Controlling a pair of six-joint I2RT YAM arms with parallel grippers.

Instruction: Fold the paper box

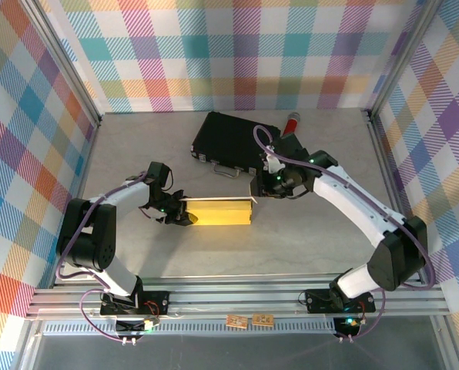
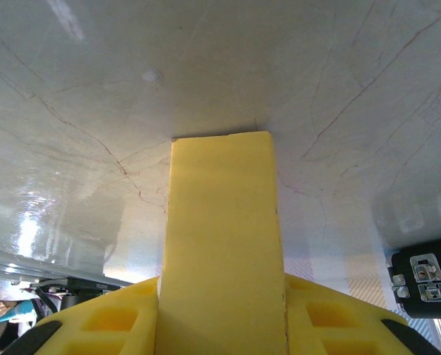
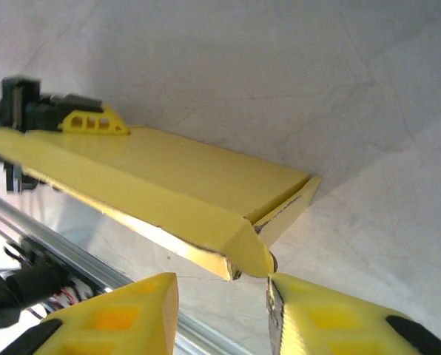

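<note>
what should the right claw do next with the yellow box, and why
Probably ease the right claw forward and close on the nearest corner of the paper box. Its jaws stand open just short of that corner, while the left claw clamps the box's far end, so a second grip seems needed to fold.

We count one paper box (image 1: 220, 211), yellow in colour. We count one black case (image 1: 228, 142) and one red-and-silver cylinder (image 1: 293, 122). We count two arms: one left arm (image 1: 98, 231) and one right arm (image 1: 356, 206). We count two grippers: one left gripper (image 1: 186, 214) and one right gripper (image 1: 255, 190). We count two yellow fingers (image 2: 109, 318) in the left wrist view and two more in the right wrist view, which gives four fingers in total. We count two purple cables (image 1: 258, 139), one per arm. We count two small brown boards (image 1: 233, 321), placed as a pair. We count one table (image 1: 314, 247) and three plaid walls (image 1: 237, 54).
</note>
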